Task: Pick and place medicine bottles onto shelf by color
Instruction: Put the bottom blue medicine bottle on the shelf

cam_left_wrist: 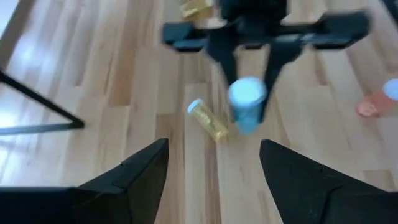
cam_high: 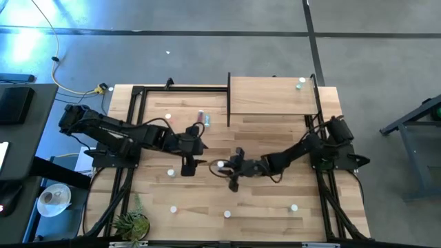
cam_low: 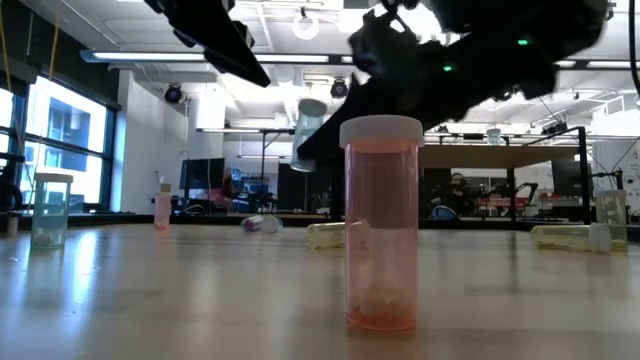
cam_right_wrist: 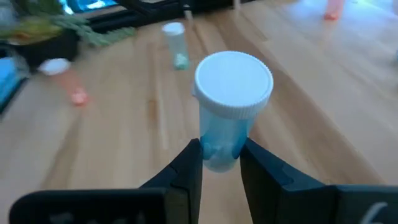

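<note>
My right gripper [cam_right_wrist: 221,167] is shut on a blue medicine bottle [cam_right_wrist: 229,115] with a white cap, held in the air over the middle of the table [cam_high: 220,165]. My left gripper [cam_left_wrist: 214,163] stands open just left of it [cam_high: 197,154], pointing at it, with nothing between its fingers. A yellow bottle [cam_left_wrist: 209,121] lies on its side on the table between the two grippers. A red bottle [cam_low: 380,225] stands upright near the front edge. The shelf [cam_high: 272,96] lies at the far right, with one bottle [cam_high: 300,84] standing on it. My right gripper pinches the blue bottle's lower body [cam_right_wrist: 219,152], close to its base, between its two fingertips [cam_right_wrist: 189,171]. The fingers come slanting down from the table's right side. The bottle stands roughly upright with its cap up, lifted clear of the table [cam_low: 310,125].
More bottles stand scattered: a green one [cam_low: 50,210] at the left, white caps near the front edge [cam_high: 174,208] [cam_high: 227,214] [cam_high: 294,207], and lying ones at the far middle [cam_high: 202,118]. A small plant [cam_high: 131,222] sits at the front left corner.
</note>
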Action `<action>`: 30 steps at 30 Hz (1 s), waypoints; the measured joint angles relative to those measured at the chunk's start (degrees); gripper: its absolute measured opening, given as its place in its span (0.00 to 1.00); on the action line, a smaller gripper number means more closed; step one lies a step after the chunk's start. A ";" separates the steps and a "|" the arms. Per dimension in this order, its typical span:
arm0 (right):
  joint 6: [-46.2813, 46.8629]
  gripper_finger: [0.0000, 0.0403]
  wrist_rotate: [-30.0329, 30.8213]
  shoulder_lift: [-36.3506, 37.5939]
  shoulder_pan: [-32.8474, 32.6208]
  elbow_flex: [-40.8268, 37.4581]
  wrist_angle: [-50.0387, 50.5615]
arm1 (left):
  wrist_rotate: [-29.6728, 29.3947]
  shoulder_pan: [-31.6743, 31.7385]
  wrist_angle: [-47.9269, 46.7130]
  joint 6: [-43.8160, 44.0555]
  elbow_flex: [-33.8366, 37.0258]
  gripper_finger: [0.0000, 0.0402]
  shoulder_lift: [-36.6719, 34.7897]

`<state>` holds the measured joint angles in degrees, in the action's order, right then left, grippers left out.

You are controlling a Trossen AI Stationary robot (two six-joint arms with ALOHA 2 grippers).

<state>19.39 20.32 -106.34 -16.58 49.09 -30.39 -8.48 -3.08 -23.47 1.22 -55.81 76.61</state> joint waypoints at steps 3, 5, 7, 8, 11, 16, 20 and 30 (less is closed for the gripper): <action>-1.18 0.20 -0.07 -0.02 1.73 2.31 4.47 | 3.05 1.81 0.40 -1.80 0.00 0.60 0.00; -1.47 0.20 -0.90 -0.02 2.63 3.94 7.51 | 4.43 2.90 0.43 -2.35 0.00 0.60 0.01; -1.97 0.20 -1.90 -0.02 3.52 5.57 10.64 | 5.67 3.85 0.64 -3.00 0.00 0.60 0.00; -2.69 0.20 -1.92 -0.04 3.85 6.45 11.75 | 6.22 4.29 0.84 -3.43 0.00 0.61 -0.01; -5.06 0.20 -1.93 -0.04 4.61 8.84 13.95 | 6.56 5.41 1.24 -4.59 0.00 0.61 0.00; -8.52 0.20 -1.92 -0.04 6.00 12.33 16.94 | 6.58 7.15 1.43 -5.05 0.00 0.61 0.00; -9.70 0.20 -1.93 -0.04 7.38 14.20 18.55 | 6.57 8.25 1.50 -6.37 0.00 0.60 0.01; -8.94 0.20 -2.12 -0.04 10.03 15.06 18.56 | 9.47 10.24 1.50 -6.41 0.00 0.60 0.00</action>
<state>10.46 18.20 -106.39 -6.55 64.15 -11.83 0.99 7.17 -21.98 -5.19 -55.81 76.61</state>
